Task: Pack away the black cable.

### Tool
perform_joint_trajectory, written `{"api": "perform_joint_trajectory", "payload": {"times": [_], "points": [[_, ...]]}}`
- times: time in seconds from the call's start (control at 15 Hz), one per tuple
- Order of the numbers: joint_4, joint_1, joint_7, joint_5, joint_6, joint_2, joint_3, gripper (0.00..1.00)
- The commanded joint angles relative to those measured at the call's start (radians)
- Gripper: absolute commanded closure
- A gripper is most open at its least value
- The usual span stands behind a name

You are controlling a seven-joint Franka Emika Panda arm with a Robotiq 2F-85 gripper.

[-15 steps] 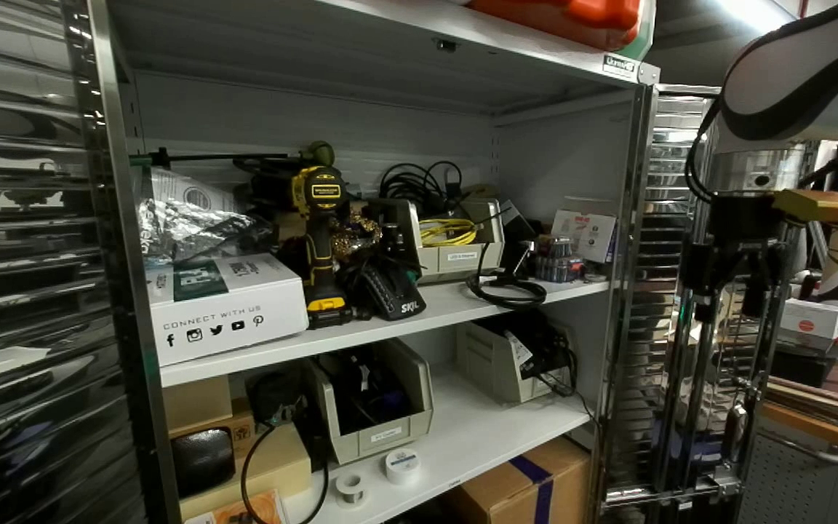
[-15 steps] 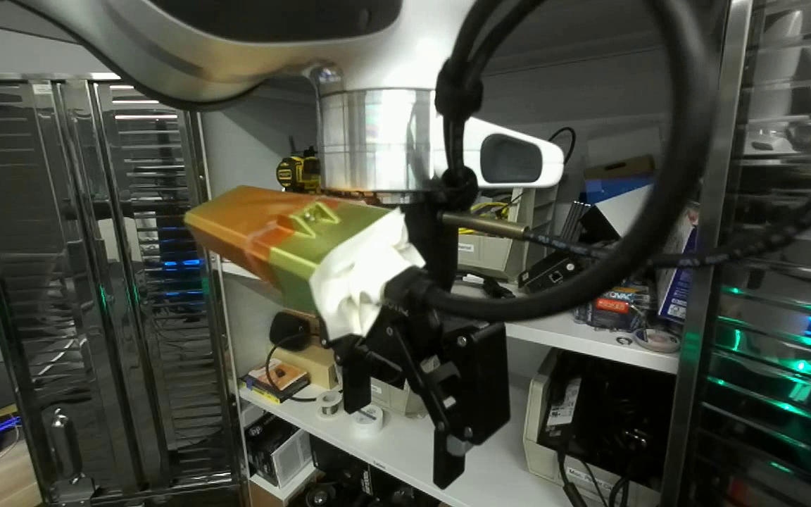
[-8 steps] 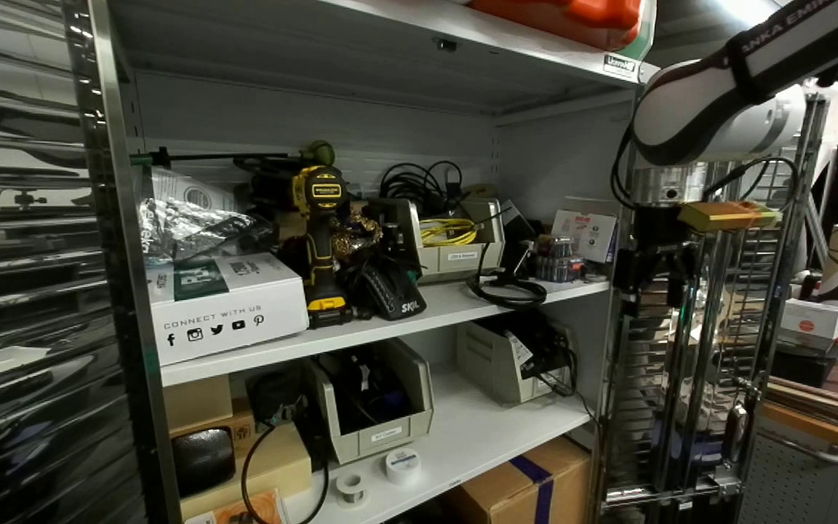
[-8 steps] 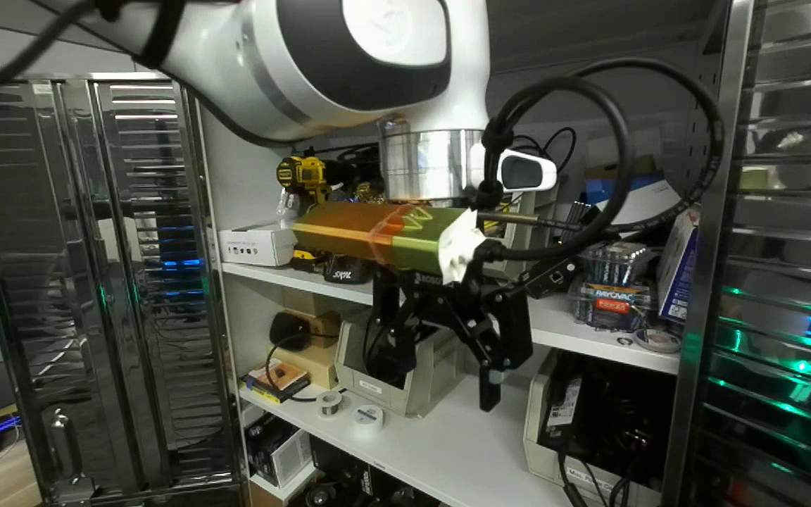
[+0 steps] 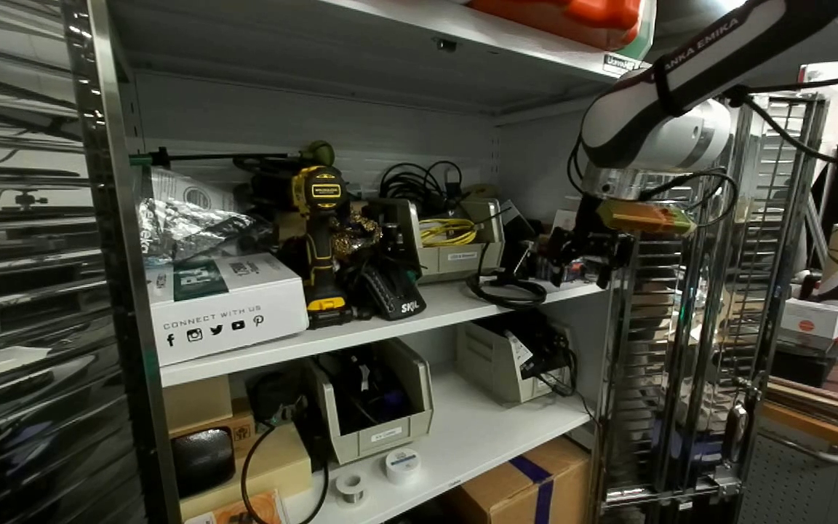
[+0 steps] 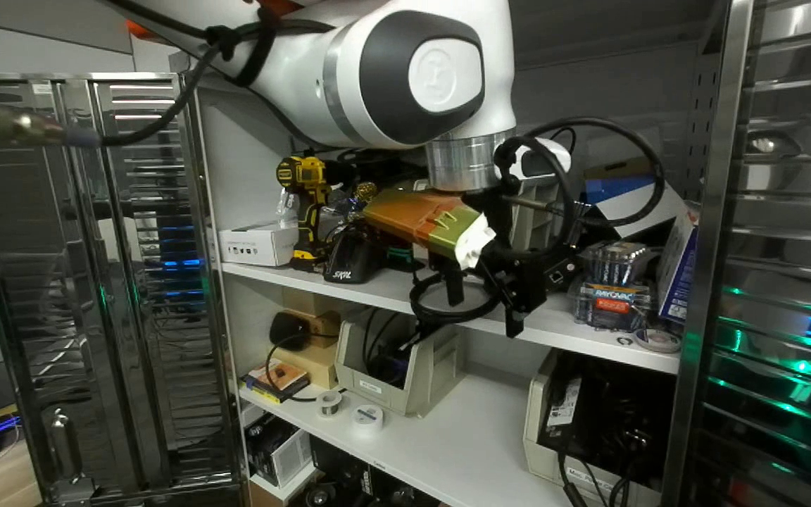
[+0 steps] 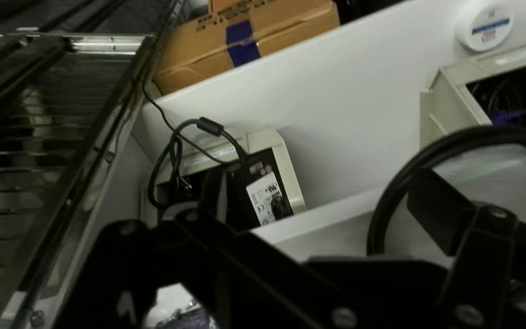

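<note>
The black cable [image 5: 510, 301] lies in a loose coil on the upper shelf, overhanging its front edge. It also shows in an exterior view [image 6: 448, 317] and the wrist view [image 7: 378, 228]. My gripper [image 5: 580, 275] is open, empty and tilted, near the coil in both exterior views [image 6: 484, 310]. In the wrist view [image 7: 322, 201] its right finger overlaps the coil; contact cannot be told. A beige bin with yellow cable [image 5: 459, 260] stands behind the coil. Two beige bins of black cables stand on the lower shelf, one left [image 5: 382, 440] and one right [image 5: 488, 356].
Beside the coil are battery packs [image 6: 612, 303] and a small black device [image 6: 553, 276]. A yellow drill [image 5: 324, 193], black SKIL tool [image 5: 390, 295] and white box [image 5: 230, 313] stand on the left. Two spools [image 5: 402, 466] sit on the lower shelf. Metal doors [image 5: 630, 407] flank the cabinet.
The arm has moved from outside the cabinet, at the door, towards the upper shelf and the coil. The gripper has tilted and stays open. The cable has not moved.
</note>
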Motion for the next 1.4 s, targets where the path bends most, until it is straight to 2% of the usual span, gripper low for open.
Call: {"api": "perform_joint_trajectory", "payload": {"times": [0.0,0.4,0.47,0.53,0.6,0.87,1.07,1.2,1.33], "points": [[0.081,0.013,0.078,0.041,0.071,0.069,0.014,0.00],[0.135,0.041,0.128,0.015,0.122,0.158,0.032,0.00],[0.142,0.044,0.131,0.019,0.122,0.165,0.034,0.25],[0.145,0.047,0.139,0.021,0.127,0.165,0.034,0.27],[0.148,0.049,0.146,0.022,0.127,0.165,0.034,0.34],[0.159,0.051,0.207,-0.013,0.125,0.160,0.019,0.67],[0.165,0.049,0.231,-0.036,0.081,0.162,0.011,0.89],[0.158,0.050,0.231,-0.061,0.061,0.160,0.006,0.95],[0.151,0.052,0.235,-0.087,0.041,0.152,0.004,0.93]]}}
